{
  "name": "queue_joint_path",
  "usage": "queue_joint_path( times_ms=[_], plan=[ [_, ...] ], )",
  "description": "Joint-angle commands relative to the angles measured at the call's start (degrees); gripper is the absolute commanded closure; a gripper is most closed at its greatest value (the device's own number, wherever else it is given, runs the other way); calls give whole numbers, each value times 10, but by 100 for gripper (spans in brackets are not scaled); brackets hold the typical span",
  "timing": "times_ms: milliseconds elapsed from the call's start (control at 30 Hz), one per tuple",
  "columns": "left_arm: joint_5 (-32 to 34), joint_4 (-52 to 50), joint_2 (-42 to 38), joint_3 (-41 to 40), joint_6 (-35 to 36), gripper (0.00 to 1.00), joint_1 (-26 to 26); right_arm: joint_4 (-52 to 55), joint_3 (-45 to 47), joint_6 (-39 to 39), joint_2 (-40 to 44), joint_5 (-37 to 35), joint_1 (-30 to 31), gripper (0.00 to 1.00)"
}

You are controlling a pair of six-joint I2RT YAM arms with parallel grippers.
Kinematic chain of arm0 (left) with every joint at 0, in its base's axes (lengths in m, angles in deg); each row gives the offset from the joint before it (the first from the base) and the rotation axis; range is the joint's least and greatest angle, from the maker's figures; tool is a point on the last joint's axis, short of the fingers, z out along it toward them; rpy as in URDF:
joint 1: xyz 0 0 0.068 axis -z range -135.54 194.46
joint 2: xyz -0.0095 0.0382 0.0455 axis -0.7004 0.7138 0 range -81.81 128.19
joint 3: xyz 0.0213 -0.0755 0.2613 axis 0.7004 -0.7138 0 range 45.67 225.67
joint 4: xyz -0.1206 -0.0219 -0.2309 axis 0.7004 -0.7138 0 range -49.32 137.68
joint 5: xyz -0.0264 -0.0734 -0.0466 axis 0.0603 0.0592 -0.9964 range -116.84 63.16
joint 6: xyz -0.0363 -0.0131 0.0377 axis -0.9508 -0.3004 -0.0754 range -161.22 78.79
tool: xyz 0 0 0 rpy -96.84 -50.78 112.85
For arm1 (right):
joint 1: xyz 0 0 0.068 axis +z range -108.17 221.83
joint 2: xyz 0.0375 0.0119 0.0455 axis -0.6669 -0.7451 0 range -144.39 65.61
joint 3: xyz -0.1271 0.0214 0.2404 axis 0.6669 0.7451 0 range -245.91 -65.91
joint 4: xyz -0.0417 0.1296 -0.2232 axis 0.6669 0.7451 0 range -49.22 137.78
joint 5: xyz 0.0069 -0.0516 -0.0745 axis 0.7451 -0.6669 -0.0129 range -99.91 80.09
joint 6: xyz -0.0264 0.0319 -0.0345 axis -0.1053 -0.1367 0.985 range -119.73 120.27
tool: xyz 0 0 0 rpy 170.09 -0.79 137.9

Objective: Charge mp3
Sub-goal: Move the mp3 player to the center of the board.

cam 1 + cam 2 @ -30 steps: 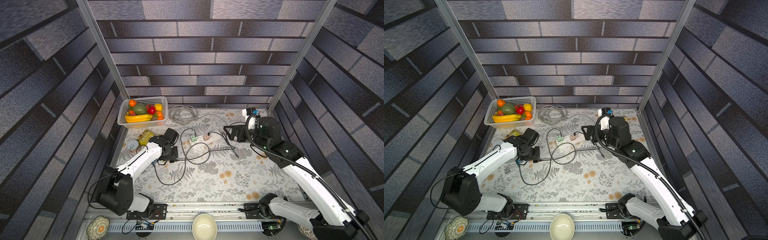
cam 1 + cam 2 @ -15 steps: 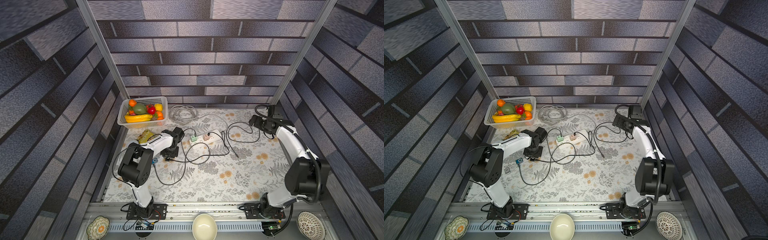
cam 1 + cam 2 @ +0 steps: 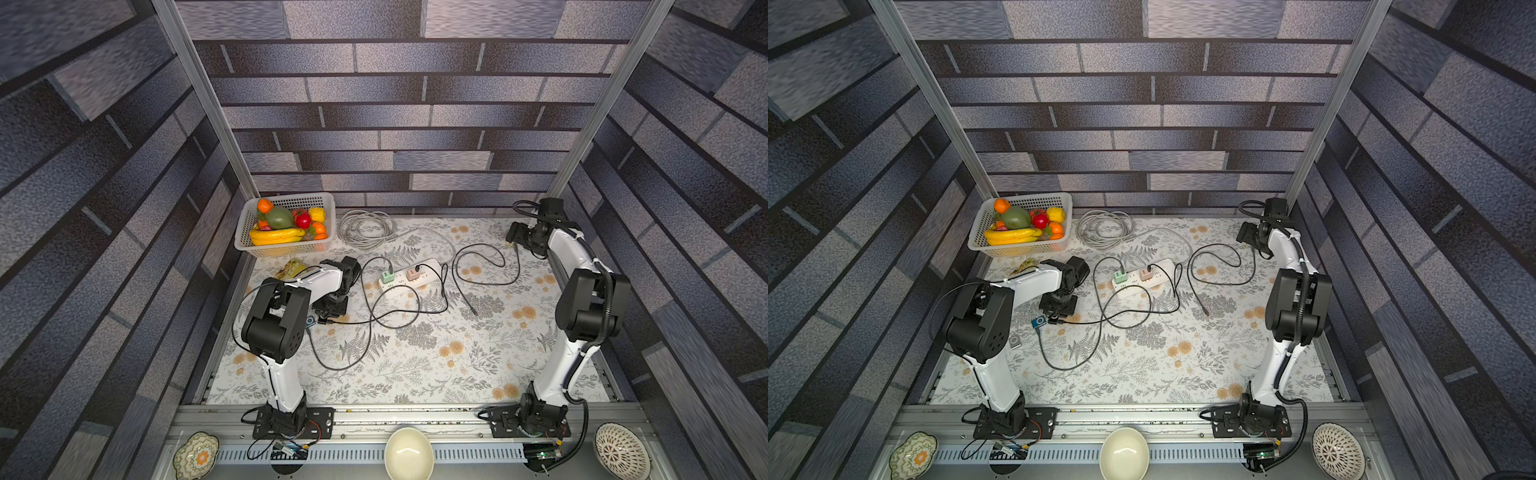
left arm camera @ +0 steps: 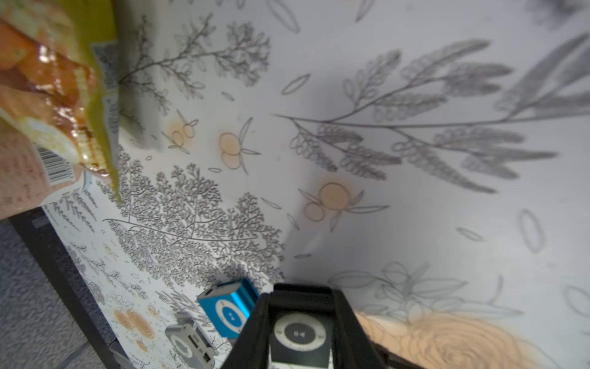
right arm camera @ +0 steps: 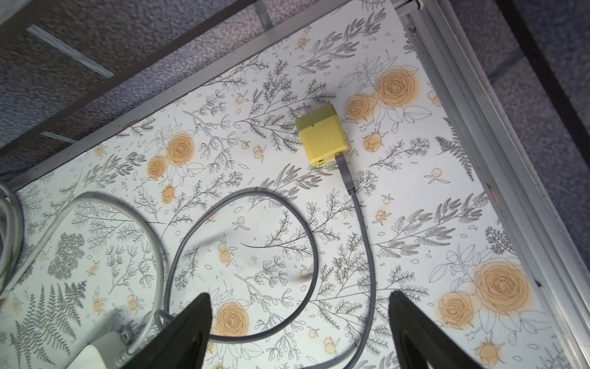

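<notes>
Inside left end effector (image 4: 303, 298): grey mp3 (image 4: 300, 337).

Your left arm (image 3: 282, 374) and right arm (image 3: 565, 245) share white links and black joint housings; the right gripper (image 5: 300, 295) has matte black wedge-shaped fingers (image 5: 188, 329)

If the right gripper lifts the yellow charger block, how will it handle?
The yellow charger block looks small, boxy and rigid, so probably light and unlikely to roll. Its smooth faces may slip a little. The grey cable plugged into it lies looped and floppy, so it will likely trail and tug.
</notes>
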Motion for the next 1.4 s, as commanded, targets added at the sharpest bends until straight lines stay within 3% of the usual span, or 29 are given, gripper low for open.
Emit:
queue_joint_path(
  times_ms=[0,233,433,600,700,900,1033,1367],
  plan=[
    [52,-32,10,-8,1,85,-17,9,-11,4,-9,10,4,13],
    [101,-45,0,-8,-21,79,-54,20,-42,9,-61,-20,3,12],
    [136,-54,12,-2,-39,74,-89,52,-133,-9,-127,-69,3,11],
    [158,-50,12,6,-42,44,-91,57,-185,-7,-170,-94,4,11],
    [154,-32,-7,14,-35,23,-61,77,-232,5,-207,-91,3,11],
    [81,29,-94,53,-30,10,31,131,-353,41,-301,-87,1,12],
    [39,55,-137,84,-27,8,71,165,-427,61,-351,-80,0,14],
    [-61,103,-222,82,-23,6,82,180,-474,87,-396,-61,-11,20]
  ],
)
